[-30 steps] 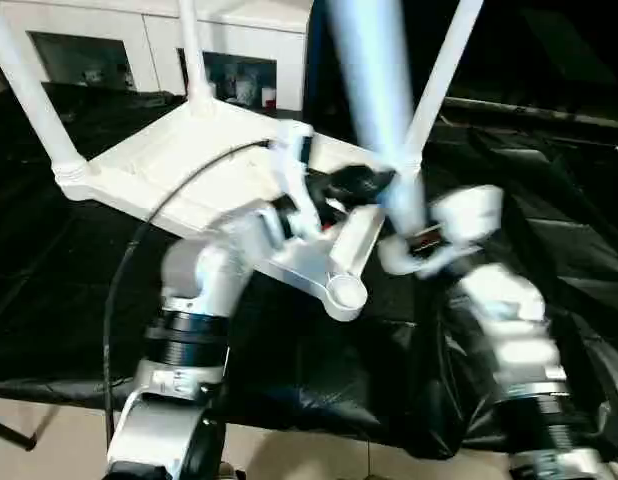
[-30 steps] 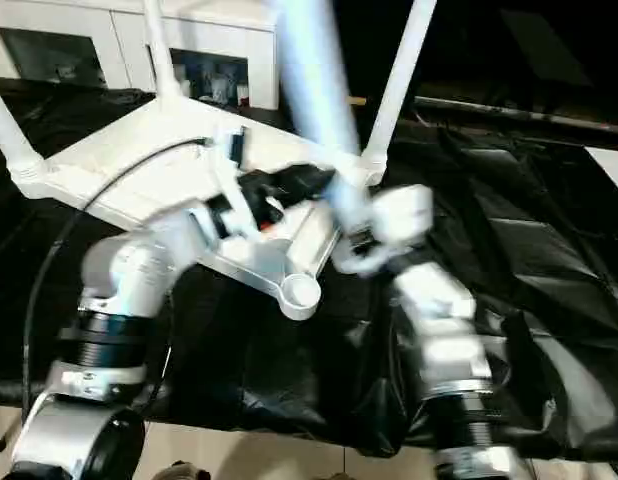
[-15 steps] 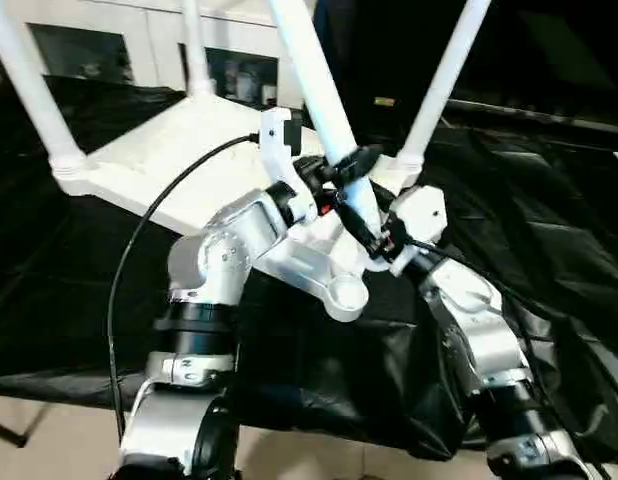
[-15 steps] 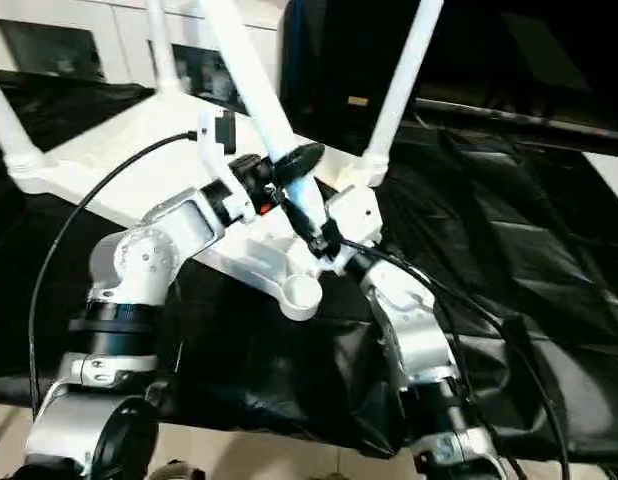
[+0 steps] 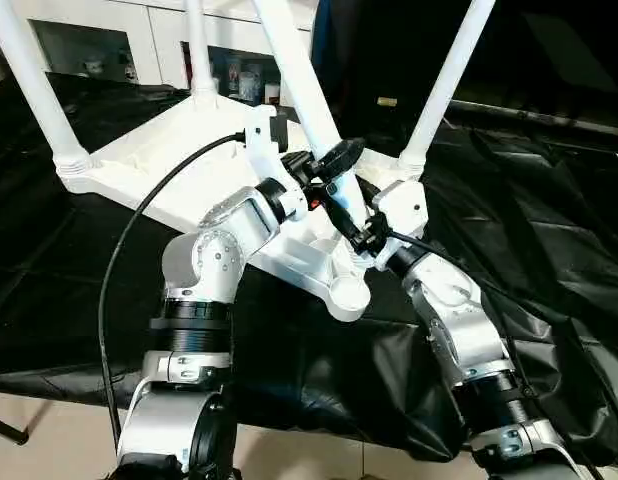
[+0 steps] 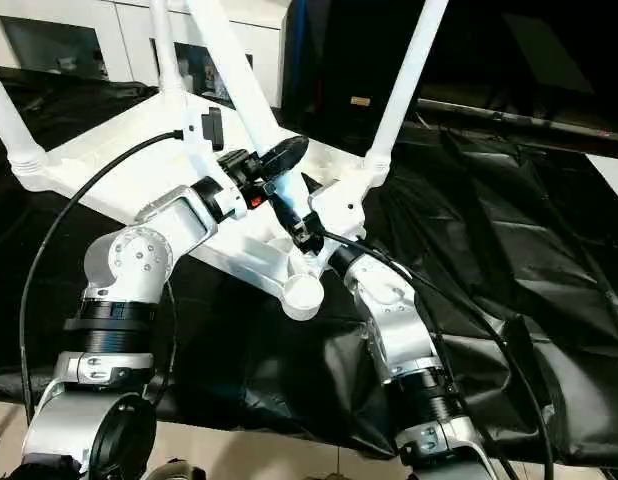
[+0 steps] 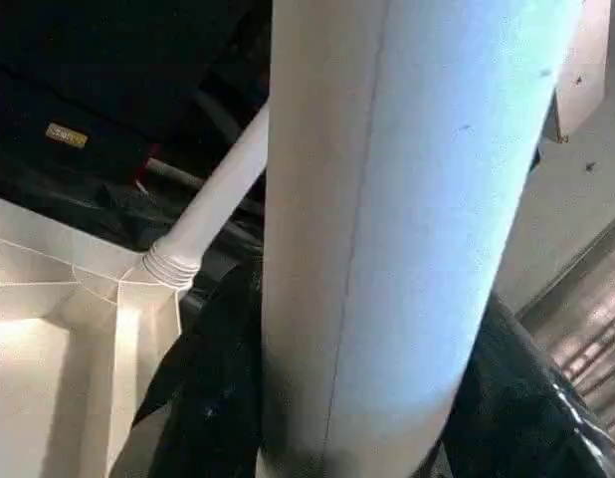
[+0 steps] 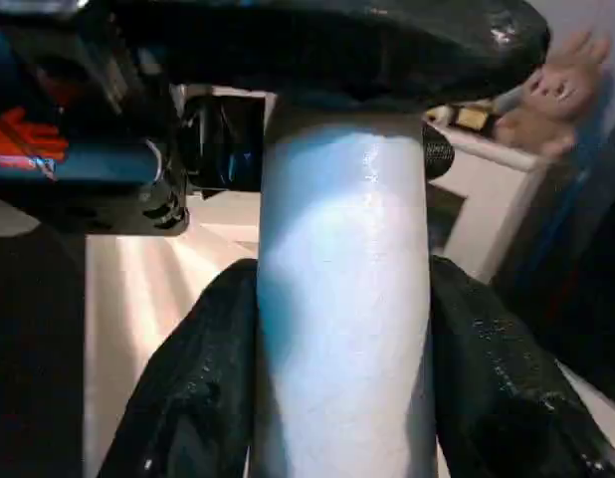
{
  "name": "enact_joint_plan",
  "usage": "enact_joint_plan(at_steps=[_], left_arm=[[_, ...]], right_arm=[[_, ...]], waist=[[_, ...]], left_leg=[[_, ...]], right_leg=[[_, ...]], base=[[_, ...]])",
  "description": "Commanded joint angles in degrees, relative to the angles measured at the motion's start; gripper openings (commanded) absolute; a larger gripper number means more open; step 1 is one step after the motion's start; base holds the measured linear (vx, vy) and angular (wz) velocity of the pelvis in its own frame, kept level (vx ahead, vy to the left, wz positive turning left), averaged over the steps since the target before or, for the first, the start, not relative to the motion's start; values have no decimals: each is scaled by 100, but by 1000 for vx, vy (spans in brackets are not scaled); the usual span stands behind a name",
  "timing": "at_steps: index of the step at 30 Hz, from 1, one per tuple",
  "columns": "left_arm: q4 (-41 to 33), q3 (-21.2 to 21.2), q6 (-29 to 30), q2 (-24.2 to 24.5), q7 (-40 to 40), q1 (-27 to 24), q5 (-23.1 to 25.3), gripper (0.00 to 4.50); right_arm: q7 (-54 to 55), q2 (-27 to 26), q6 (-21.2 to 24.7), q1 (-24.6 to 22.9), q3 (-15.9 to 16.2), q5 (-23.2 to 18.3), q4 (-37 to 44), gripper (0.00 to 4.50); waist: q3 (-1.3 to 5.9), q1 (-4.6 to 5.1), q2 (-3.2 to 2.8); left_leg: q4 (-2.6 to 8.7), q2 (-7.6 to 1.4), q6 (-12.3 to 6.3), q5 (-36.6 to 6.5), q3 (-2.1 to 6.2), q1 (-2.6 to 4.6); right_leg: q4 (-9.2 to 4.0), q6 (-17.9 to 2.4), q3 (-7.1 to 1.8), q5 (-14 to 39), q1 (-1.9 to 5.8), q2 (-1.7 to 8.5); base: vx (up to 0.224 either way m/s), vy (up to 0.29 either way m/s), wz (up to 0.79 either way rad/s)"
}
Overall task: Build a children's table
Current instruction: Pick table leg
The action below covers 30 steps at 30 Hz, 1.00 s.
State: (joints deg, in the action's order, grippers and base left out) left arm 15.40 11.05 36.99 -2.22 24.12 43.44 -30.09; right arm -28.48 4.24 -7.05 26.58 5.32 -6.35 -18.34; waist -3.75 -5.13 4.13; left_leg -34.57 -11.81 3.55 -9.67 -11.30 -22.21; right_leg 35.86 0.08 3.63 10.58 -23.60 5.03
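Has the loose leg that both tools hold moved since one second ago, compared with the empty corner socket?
Yes. The held leg leaned over, its top swinging toward the robot's left, and its lower end now sits nearer the empty corner socket.

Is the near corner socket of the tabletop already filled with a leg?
No, the near corner socket is an open ring, while the fourth leg is held slanted above it.

held leg (image 5: 294, 75): upper end cut off by frame edge | its lower end hidden behind right gripper (image 5: 361, 238) and left gripper (image 5: 327, 172) | three standing legs (image 5: 444, 90): tips out of frame | tabletop (image 5: 149, 165): middle masked by left forearm
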Motion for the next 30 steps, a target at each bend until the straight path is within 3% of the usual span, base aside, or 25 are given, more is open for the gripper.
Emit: enact_joint_plan(at_steps=[1, 3, 4, 5, 7, 9, 10, 15, 21, 25, 30], left_arm=[[4, 73, -8, 163, -59, 198, -33, 193], [-13, 38, 44, 262, 5, 197, -4, 192], [-3, -8, 130, 419, 131, 221, 17, 190], [-3, -8, 130, 419, 131, 221, 17, 190], [-25, -198, 333, 660, 511, 227, 17, 190], [-37, -267, 385, 718, 641, 229, 10, 190], [-24, -379, 490, 810, 817, 265, -26, 190], [10, -503, 631, 938, 1073, 382, -137, 190], [-91, -594, 766, 961, 1286, 382, -203, 190], [-182, -657, 846, 988, 1410, 342, -252, 190], [-498, -974, 941, 1180, 2090, 220, -430, 190]], right_arm=[[-421, -22, 480, 52, -176, -661, 292, 264], [-578, 36, 1002, 118, -284, -966, 381, 285], [-874, 285, 1935, 258, -394, -1352, 504, 293], [-874, 285, 1935, 258, -394, -1352, 504, 293], [-1426, 805, 2983, 473, -523, -1805, 594, 303], [-1624, 983, 3149, 522, -518, -1865, 608, 304], [-1889, 1287, 3592, 608, -492, -2014, 610, 304], [-2274, 1726, 4095, 768, -413, -2101, 544, 304], [-2600, 1941, 4534, 791, -155, -2153, 681, 304], [-2622, 1895, 4640, 817, -99, -2138, 747, 304], [-2615, 1845, 4693, 925, -85, -2132, 680, 304]], waist=[[437, -17, -11], [440, -14, -36], [441, -13, -52], [434, -11, -50], [446, -44, -67], [435, -68, -84], [437, -81, -84], [450, -151, -38], [452, -143, -16], [455, -155, -28], [446, -155, -19]], left_leg=[[398, -111, -198, -1052, 76, 119], [405, -128, -240, -969, 91, 117], [404, -126, -221, -950, 90, 132], [408, -119, -225, -952, 87, 145], [397, -120, -146, -920, 80, 168], [399, -127, -70, -916, 71, 163], [399, -129, -40, -912, 68, 166], [386, -123, 31, -806, 64, 157], [375, -116, 49, -783, 67, 136], [374, -130, 45, -716, 69, 143], [386, -132, 95, -852, 69, 145]], right_leg=[[-375, -1038, -235, 458, 335, 251], [-363, -1076, -232, 379, 332, 253], [-355, -1125, -229, 369, 333, 242], [-364, -1138, -227, 381, 337, 223], [-356, -1157, -230, 387, 344, 231], [-362, -1180, -237, 413, 327, 247], [-365, -1179, -238, 412, 333, 252], [-360, -1238, -234, 458, 347, 282], [-365, -1218, -229, 547, 364, 291], [-349, -1280, -227, 453, 347, 294], [-372, -1231, -227, 710, 342, 303]], base=[[0, 0, 0], [0, 0, 0], [0, 0, 0], [0, 0, 0], [0, 0, 0], [0, 0, 0], [0, 0, 0], [0, 0, 0], [0, 0, 0], [0, 0, 0], [0, 0, 0]])
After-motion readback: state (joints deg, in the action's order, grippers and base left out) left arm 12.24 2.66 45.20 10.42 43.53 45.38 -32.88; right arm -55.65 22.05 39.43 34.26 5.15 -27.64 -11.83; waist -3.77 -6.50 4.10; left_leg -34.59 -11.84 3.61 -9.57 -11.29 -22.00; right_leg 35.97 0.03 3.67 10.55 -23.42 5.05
